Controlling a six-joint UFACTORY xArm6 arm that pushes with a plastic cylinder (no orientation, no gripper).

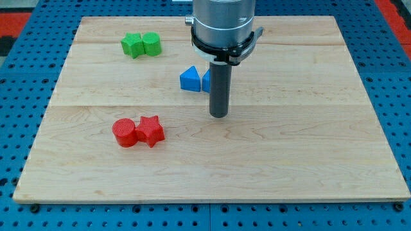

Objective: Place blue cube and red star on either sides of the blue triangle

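The blue triangle (pixel 189 79) lies near the board's middle, toward the view's top. A second blue block (pixel 206 79), likely the blue cube, touches its right side and is mostly hidden behind my rod. The red star (pixel 151 131) lies at the lower left, touching a red cylinder (pixel 125 133) on its left. My tip (pixel 219 115) rests on the board just below and right of the blue blocks, well to the right of the red star.
A green star (pixel 133 45) and a green cylinder (pixel 151 43) sit together at the upper left. The wooden board (pixel 308 160) lies on a blue pegboard surface. The arm's grey body (pixel 223 25) hangs over the top middle.
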